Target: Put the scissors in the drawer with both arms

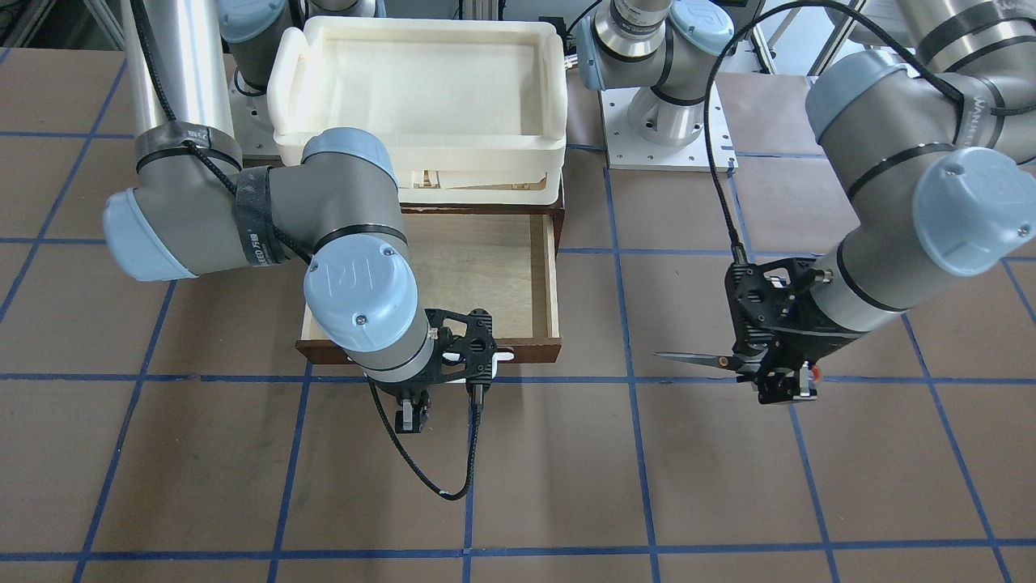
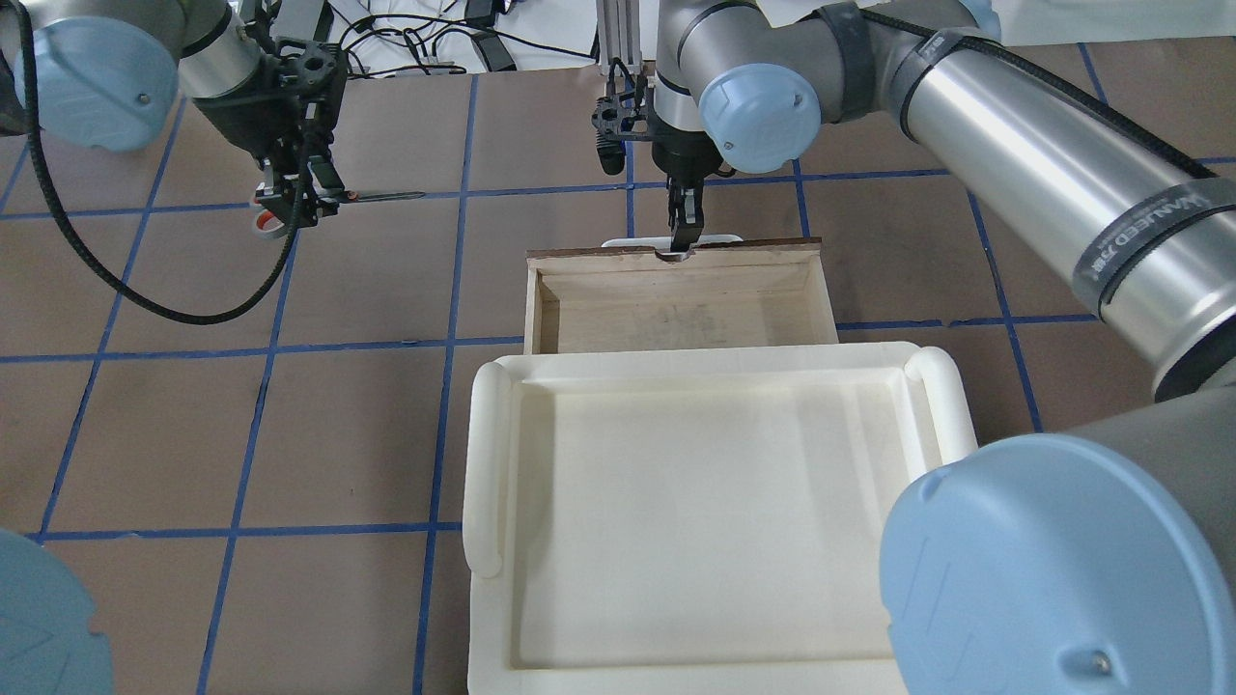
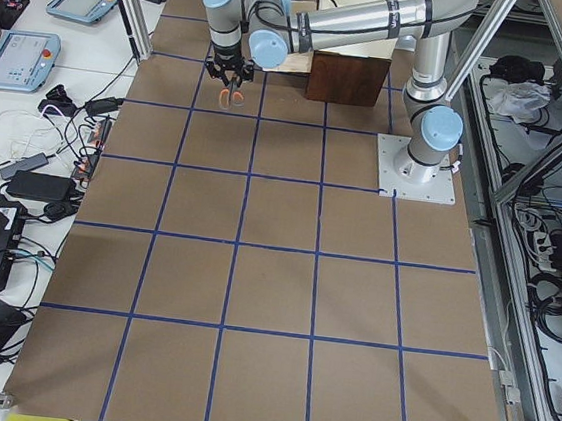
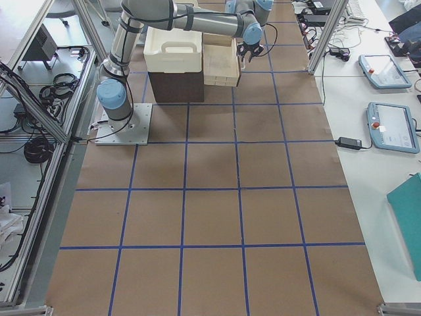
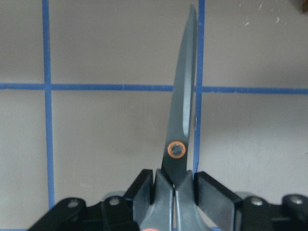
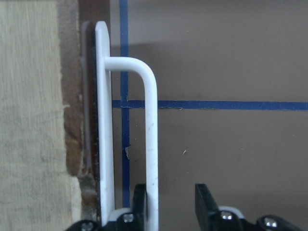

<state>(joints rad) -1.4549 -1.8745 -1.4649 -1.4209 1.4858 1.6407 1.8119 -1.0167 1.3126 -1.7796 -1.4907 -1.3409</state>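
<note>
Silver-grey arms (image 1: 340, 194), light-blue joint caps (image 1: 360, 283), black braided cables (image 1: 706, 129).

"Left arm (image 1: 890, 227)?"
"Stretched toward the operators' edge, left gripper (image 5: 175, 187) pointing down, clamped on the scissors (image 5: 185, 110)."
"Right arm (image 1: 324, 202)?"
"Bent at the elbow, right gripper (image 6: 168, 202) pointing down too, fingers (image 6: 204, 202) parted."

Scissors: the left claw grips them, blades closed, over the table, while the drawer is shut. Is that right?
No. The overhead view shows the drawer pulled open; the left claw does grip the scissors, blades closed, over the table.
</note>
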